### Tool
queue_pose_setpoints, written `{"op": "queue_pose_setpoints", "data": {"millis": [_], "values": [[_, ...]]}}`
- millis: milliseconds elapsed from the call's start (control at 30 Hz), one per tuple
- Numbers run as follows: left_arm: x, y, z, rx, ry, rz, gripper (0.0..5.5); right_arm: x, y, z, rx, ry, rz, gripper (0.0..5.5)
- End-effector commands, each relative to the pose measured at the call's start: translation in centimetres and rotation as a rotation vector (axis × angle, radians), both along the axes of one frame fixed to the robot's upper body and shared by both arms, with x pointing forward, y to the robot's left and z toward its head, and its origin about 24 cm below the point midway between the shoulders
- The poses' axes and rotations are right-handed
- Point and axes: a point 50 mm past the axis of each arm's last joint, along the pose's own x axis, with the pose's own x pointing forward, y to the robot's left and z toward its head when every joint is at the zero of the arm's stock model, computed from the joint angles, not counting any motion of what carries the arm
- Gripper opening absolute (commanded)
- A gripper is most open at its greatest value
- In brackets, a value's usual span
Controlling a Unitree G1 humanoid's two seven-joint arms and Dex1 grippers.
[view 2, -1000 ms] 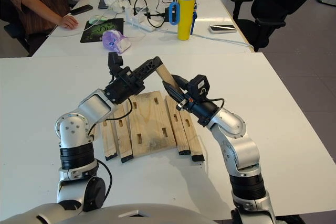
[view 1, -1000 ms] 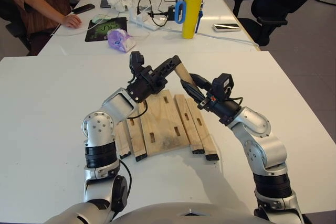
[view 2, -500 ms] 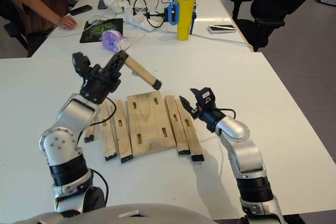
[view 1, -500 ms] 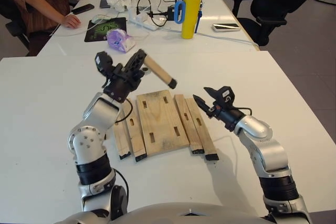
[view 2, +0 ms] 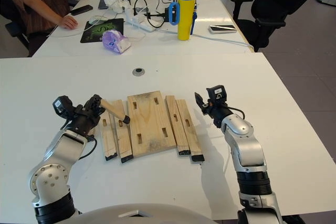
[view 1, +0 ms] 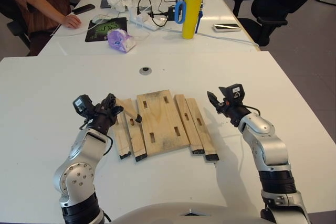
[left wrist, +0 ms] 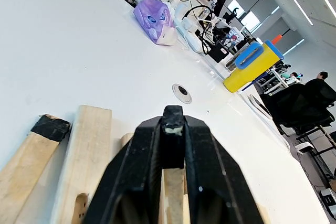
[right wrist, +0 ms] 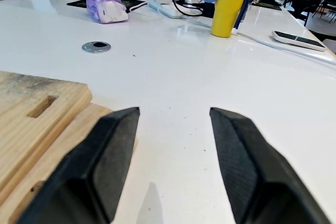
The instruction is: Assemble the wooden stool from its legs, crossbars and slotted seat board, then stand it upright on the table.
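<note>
The slotted seat board (view 1: 157,121) is lying flat on the white bench (view 1: 42,87), pale wood cut with rectangular slots, and slats are lying beside it on both sides. The left end effector (view 1: 113,108) is clamping tight on a dark-tipped wooden leg (view 1: 130,112), which is slanting over the left slats (view 1: 128,137). The right end effector (view 1: 214,98) is hanging partly open and empty, just beside the right slats (view 1: 195,127).

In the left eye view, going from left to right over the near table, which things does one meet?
left gripper with a wooden leg → two slotted pieces → seat board → two more slotted pieces → right gripper
</note>
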Motion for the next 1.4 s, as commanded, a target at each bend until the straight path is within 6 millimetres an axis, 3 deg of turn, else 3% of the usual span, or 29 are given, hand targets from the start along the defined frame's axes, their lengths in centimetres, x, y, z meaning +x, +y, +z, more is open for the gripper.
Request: {"op": "queue_pose_setpoints", "data": {"millis": [33, 267, 667, 1100, 1400], "values": [[-0.6, 0.1, -0.2, 0.007, 0.007, 0.046, 0.44, 0.3, 0.3, 0.0, 0.002, 0.016, 0.015, 2.47], [-1.0, 0.2, 0.0, 0.025, -0.008, 0.085, 0.44, 0.2, 0.4, -0.2, -0.003, 0.037, 0.049, 2.47], [-1.3, -0.2, -1.6, 0.081, 0.058, 0.122, 0.44, 0.5, 1.1, -0.1, -0.004, 0.047, 0.097, 2.47], [-1.3, 0.3, 0.4, 0.174, -0.04, 0.093, 0.44, -0.5, 1.5, -0.9, 0.011, 0.07, 0.076, 2.47], [-1.4, -0.1, -0.9, 0.136, 0.034, 0.079, 0.44, -0.4, 1.7, -0.9, 0.011, 0.072, 0.086, 2.47]]}}
